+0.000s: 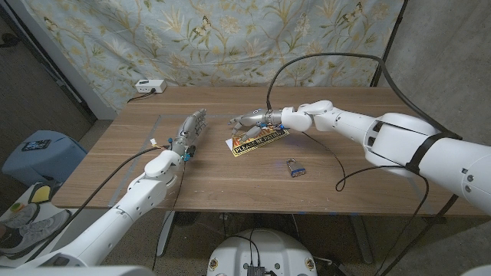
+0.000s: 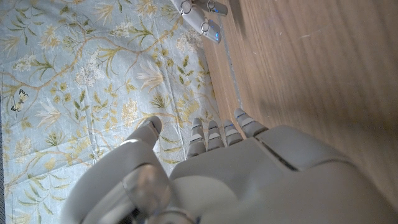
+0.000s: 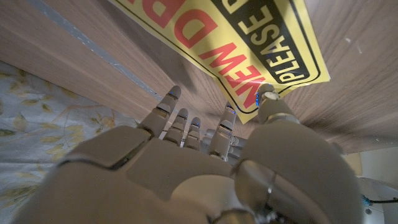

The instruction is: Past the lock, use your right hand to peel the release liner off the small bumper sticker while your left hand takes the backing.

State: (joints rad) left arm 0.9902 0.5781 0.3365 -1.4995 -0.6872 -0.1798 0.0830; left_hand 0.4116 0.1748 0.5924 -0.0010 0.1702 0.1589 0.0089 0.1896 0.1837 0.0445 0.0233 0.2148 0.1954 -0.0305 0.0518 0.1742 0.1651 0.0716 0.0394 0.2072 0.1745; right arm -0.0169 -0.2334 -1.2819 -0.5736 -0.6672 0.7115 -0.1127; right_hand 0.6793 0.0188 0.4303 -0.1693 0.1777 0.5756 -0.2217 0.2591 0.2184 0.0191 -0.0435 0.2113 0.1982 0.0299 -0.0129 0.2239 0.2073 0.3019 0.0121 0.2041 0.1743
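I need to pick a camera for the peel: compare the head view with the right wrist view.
Head view alone: the small padlock with a blue body, the left robot hand empty above the wooden table, the white box at the far edge.
Right wrist view alone: the sticker's lettering up close.
Both: the right robot hand pinching the yellow-and-black bumper sticker.

White rounded arm shells — a black band on the right forearm [image 1: 420,150] — grey jointed fingers [image 3: 176,102], black cables.

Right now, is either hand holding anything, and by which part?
The right hand pinches the yellow bumper sticker at one corner, between thumb and a finger. The left hand holds nothing; its fingers are stretched out over the table.
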